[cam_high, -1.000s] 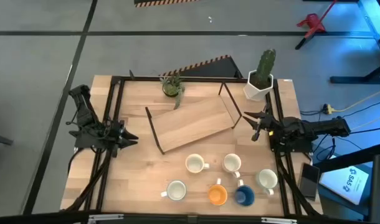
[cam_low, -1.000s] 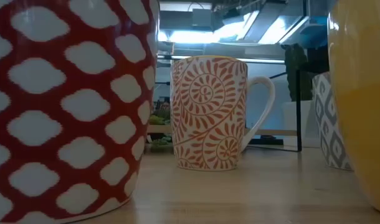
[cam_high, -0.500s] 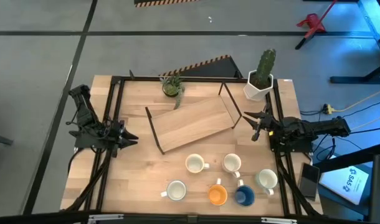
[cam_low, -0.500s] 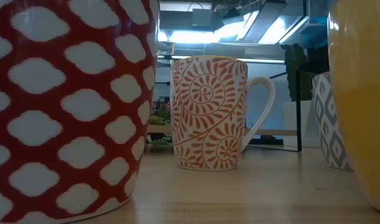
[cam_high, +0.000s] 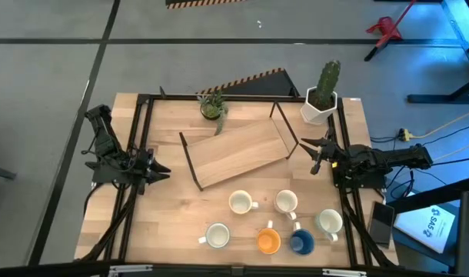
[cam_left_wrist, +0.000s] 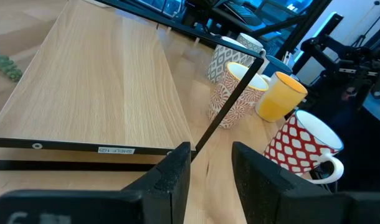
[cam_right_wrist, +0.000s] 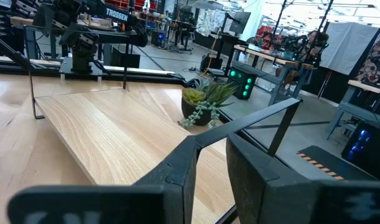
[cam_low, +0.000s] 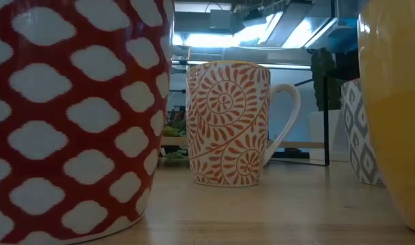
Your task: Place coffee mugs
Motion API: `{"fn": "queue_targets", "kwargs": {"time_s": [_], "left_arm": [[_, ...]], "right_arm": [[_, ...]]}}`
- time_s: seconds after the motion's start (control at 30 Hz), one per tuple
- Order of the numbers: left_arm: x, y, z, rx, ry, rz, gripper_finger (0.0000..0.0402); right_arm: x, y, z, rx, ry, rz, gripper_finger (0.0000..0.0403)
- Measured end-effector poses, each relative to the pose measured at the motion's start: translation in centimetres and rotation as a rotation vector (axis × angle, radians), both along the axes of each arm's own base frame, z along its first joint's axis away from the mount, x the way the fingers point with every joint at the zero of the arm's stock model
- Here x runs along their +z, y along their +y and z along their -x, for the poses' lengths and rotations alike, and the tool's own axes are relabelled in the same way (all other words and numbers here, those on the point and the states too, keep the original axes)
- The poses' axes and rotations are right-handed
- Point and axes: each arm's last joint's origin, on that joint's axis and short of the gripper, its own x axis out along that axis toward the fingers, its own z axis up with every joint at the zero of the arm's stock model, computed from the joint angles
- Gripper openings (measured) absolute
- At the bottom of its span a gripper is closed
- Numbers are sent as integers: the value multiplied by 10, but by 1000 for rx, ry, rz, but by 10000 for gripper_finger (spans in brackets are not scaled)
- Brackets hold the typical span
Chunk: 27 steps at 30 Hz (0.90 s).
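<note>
Six mugs stand upright on their bases near the table's near edge in the high view. They are an orange mug [cam_high: 268, 241], a blue mug [cam_high: 300, 243] and several pale mugs, among them one [cam_high: 241, 202] nearest the wooden shelf [cam_high: 238, 152]. The low view shows a red-and-white mug [cam_low: 71, 116] and an orange-patterned mug [cam_low: 228, 122] close up. My left gripper [cam_high: 162, 171] hovers open at the table's left edge. My right gripper [cam_high: 308, 151] hovers open at the right edge, beside the shelf's right end. Neither touches a mug.
The wooden shelf on its black wire frame lies slanted across the table's middle. A small succulent [cam_high: 211, 106] sits behind it, and a cactus in a white pot [cam_high: 321, 96] stands at the far right corner. Bare wood shows between the shelf and the mugs.
</note>
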Motion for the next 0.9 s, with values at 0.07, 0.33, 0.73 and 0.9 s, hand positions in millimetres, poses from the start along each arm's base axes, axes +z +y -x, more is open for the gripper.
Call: {"fn": "queue_targets", "kwargs": {"time_s": [0.07,0.33,0.73,0.9], "left_arm": [[0,0,0,0,0,1,112],[0,0,0,0,0,0,112],[0,1,0,14,-16,-146,112],[1,2,0,-5,-20,-294,112]], "right_arm": [[0,0,0,0,0,0,76],[0,0,0,-1,-3,-5,76],[9,5,-1,200,-103,-143,76],[9,5,-1,189,-143,-240,76]]}}
